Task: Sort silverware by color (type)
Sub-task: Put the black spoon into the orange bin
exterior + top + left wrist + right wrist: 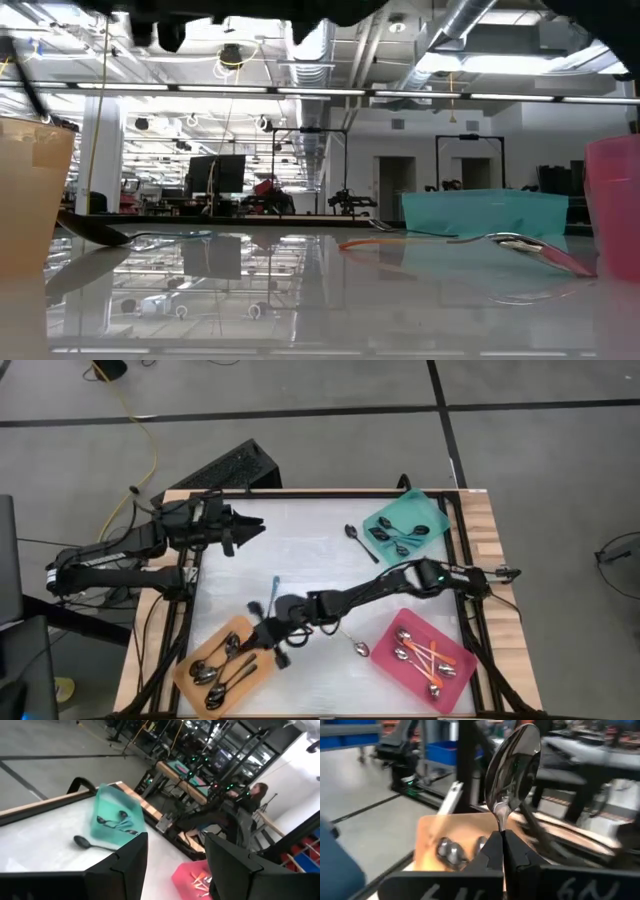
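My right gripper (268,643) reaches across the table to the orange tray (190,678) at the near left and is shut on an all-silver spoon (512,765). Several silver spoons (222,665) lie in that tray. The teal tray (405,510) at the far right holds teal-handled spoons. The pink tray (400,665) at the near right holds orange-handled spoons (430,655). Loose on the table lie a dark spoon (355,538), a teal-handled spoon (275,592) and another spoon (355,645). My left gripper (245,530) hangs open at the far left, holding nothing. My right gripper pinches the silver spoon between its two fingertips at the neck just behind the bowl (501,822). The fingers run about level, coming from the table's right. The bowl sticks out beyond the fingertips, lifted clear above the orange tray (435,832); the handle is hidden between the fingers.
A raised black rim (480,510) borders the white table top. In the left wrist view a person (247,807) sits beyond the table's right side. There is bare table surface (300,550) between the two arms.
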### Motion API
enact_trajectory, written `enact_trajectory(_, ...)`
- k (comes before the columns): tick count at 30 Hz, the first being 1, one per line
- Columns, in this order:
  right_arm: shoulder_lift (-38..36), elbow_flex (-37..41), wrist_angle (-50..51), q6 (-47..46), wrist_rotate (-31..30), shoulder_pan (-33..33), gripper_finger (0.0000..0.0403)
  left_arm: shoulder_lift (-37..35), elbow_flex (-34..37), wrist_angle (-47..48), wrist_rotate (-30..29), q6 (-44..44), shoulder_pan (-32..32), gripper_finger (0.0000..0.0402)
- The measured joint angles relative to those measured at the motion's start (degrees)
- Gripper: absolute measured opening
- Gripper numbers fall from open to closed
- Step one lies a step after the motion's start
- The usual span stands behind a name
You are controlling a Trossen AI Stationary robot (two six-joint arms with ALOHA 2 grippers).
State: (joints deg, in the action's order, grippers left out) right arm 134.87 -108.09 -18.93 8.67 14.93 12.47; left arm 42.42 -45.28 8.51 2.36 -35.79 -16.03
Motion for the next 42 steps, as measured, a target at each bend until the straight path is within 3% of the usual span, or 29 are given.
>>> enact_trajectory(8,11.2,-16.6,3.7,-6.5,10.9,0.1,0.0002,-0.5,0.0,0.3,-0.2,-0.4,0.0,0.018)
enact_trajectory(15,14.7,-20.6,8.0,-10.2,14.3,0.2,0.0002,-0.4,0.0,1.7,-1.7,-0.7,0.0,0.018)
enact_trajectory(23,14.6,-20.7,12.1,-7.3,10.8,-0.4,0.0002,-0.4,0.0,1.6,-6.3,-1.8,0.0,0.018)
enact_trajectory(29,14.5,-20.6,18.4,0.7,0.2,0.3,0.0004,-0.4,0.0,1.6,-6.3,-2.9,0.0,0.018)
enact_trajectory(42,16.4,-20.6,16.0,1.6,0.1,0.7,0.0007,-0.4,0.0,1.8,-6.9,-3.1,0.0,0.018)
